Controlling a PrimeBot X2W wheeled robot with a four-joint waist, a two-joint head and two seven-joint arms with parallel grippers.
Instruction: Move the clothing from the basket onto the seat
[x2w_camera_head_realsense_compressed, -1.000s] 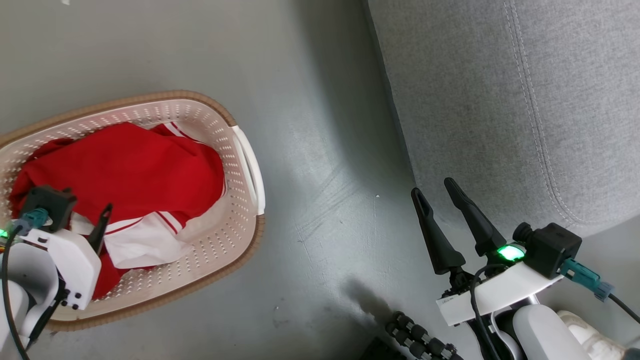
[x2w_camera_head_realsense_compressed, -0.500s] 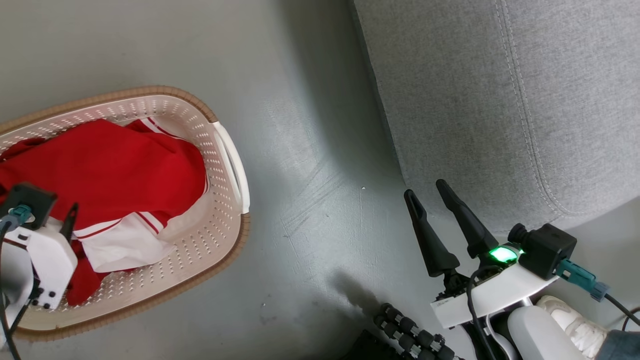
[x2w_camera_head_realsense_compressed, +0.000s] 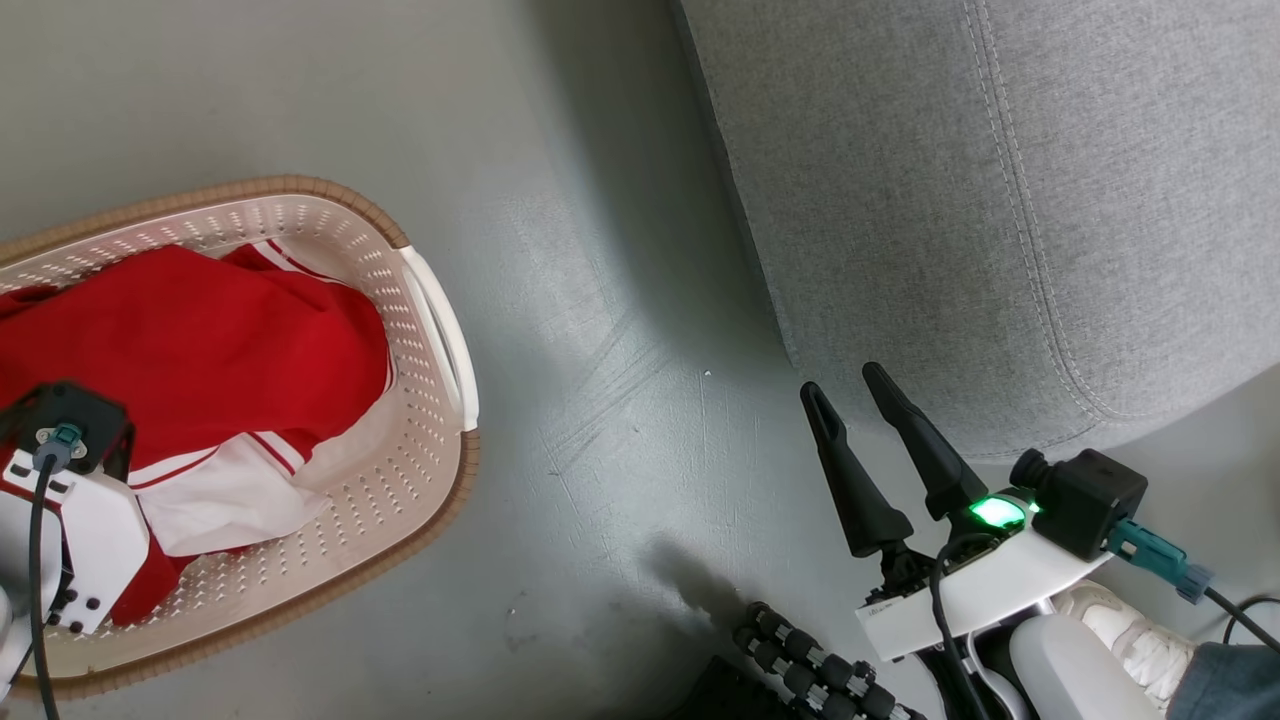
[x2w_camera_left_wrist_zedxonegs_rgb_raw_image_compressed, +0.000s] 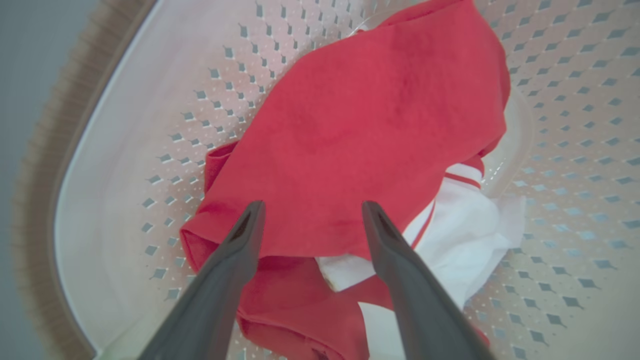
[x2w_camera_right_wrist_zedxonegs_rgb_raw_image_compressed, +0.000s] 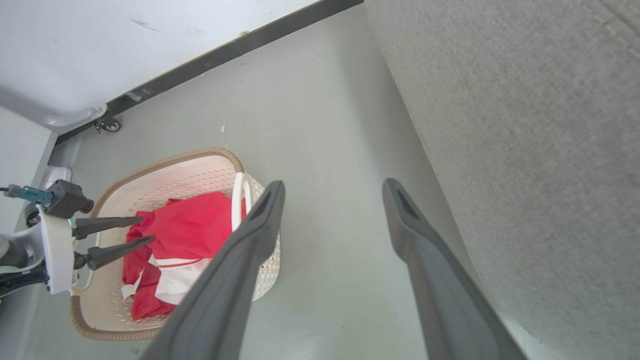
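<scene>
The cream basket (x2w_camera_head_realsense_compressed: 440, 490) with a brown rim stands on the floor at the left. In it lies the clothing (x2w_camera_head_realsense_compressed: 200, 340), red fabric with white trim, also seen close up as clothing (x2w_camera_left_wrist_zedxonegs_rgb_raw_image_compressed: 370, 115). My left gripper (x2w_camera_left_wrist_zedxonegs_rgb_raw_image_compressed: 310, 215) is open and points down into the basket, its fingertips just over the red fabric with nothing between them; from the right wrist the left gripper (x2w_camera_right_wrist_zedxonegs_rgb_raw_image_compressed: 142, 231) hangs over the basket (x2w_camera_right_wrist_zedxonegs_rgb_raw_image_compressed: 220, 165). My right gripper (x2w_camera_head_realsense_compressed: 842, 382) is open and empty above the floor, close to the corner of the grey seat (x2w_camera_head_realsense_compressed: 950, 200).
A white shoe (x2w_camera_head_realsense_compressed: 1130, 625) and a denim-clad leg (x2w_camera_head_realsense_compressed: 1225, 680) of a person are at the lower right. My base's black rollers (x2w_camera_head_realsense_compressed: 800, 670) sit at the bottom. Grey floor (x2w_camera_head_realsense_compressed: 600, 300) separates basket and seat. A wall with a dark baseboard (x2w_camera_right_wrist_zedxonegs_rgb_raw_image_compressed: 225, 50) lies beyond.
The head camera has turned, so the scene has slid left. My left gripper has tipped further down into the basket, and its finger has dropped out of the head view. The denim leg came into sight.
</scene>
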